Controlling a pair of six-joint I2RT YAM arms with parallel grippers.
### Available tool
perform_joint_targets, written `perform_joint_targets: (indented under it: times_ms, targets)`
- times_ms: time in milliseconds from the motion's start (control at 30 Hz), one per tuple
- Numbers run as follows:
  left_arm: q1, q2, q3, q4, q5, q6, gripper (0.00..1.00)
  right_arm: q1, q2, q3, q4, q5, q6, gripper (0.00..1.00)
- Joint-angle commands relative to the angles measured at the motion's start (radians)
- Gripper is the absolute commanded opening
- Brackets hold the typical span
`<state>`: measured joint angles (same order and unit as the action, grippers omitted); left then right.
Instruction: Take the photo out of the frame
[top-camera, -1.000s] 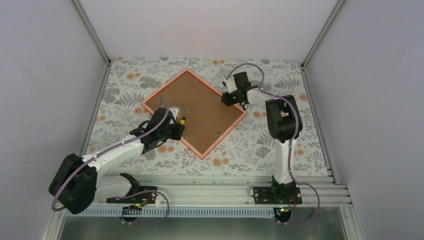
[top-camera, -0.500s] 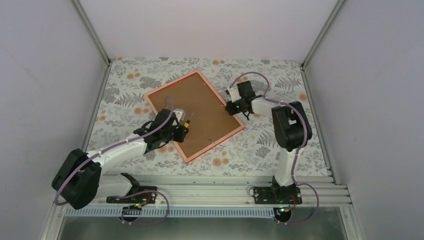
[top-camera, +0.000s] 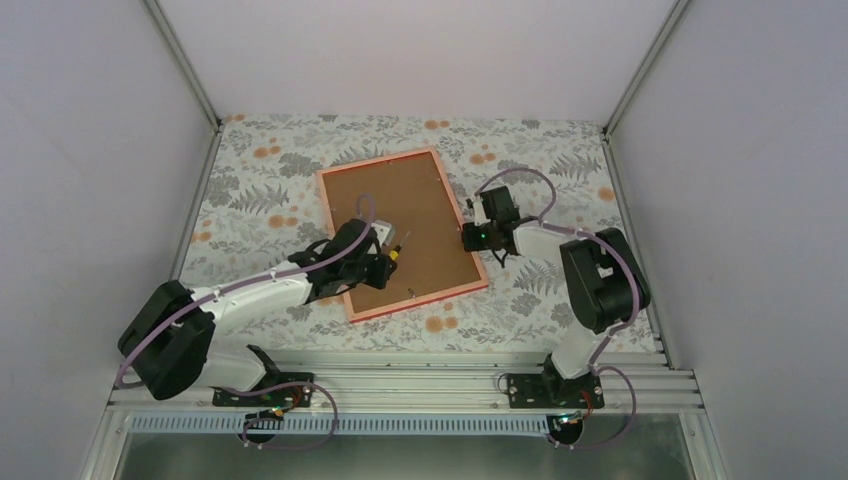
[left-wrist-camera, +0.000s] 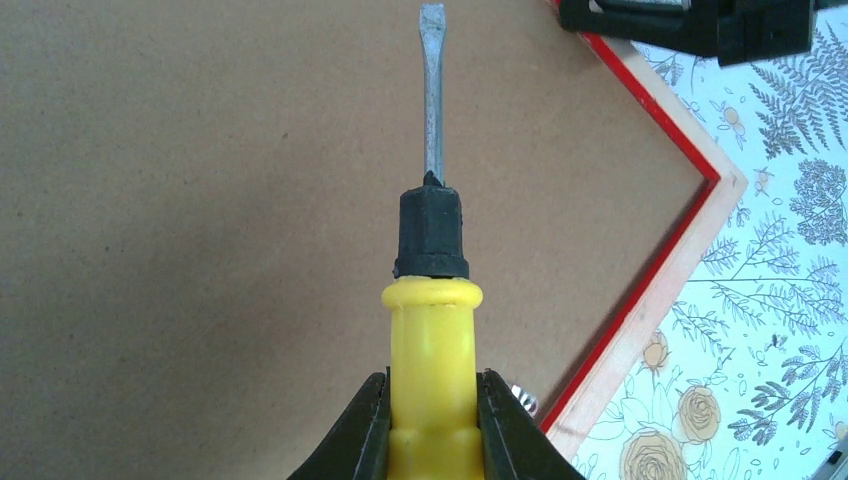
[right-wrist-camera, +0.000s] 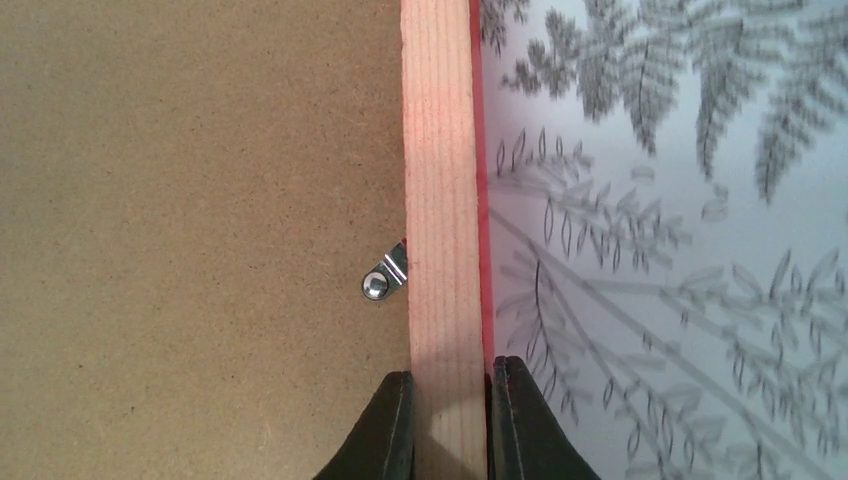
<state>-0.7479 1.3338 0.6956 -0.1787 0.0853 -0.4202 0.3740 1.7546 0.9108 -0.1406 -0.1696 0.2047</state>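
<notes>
Frame (top-camera: 400, 200) turned clockwise; right claw (right-wrist-camera: 450, 385) clamps its right edge.

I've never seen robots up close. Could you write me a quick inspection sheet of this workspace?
Surface: flowered tablecloth, lying flat.
Job's things: frame lies face down, brown back up; photo hidden beneath; metal clip at its rim.
Clutter: nothing seen.
Claws: left claw shut on a yellow screwdriver, blade over the backing; right claw shut on the frame's edge.
Cables: purple cables run along both arms.
Surroundings: white walls; metal rail at the near edge.
</notes>
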Motion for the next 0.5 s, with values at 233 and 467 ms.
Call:
perform_joint_targets:
  times_ms: [233, 467]
  targets:
    - [-0.04, 0.022, 0.051, -0.006, -0.032, -0.026, 0.02, 0.084, -0.164, -0.185, -0.024, 0.058, 0.277, 0.04]
    - [-0.067, 0.039, 0.059, 0.004, -0.032, -0.024, 0.03, 0.139, -0.233, -0.236, -0.039, 0.056, 0.312, 0.12]
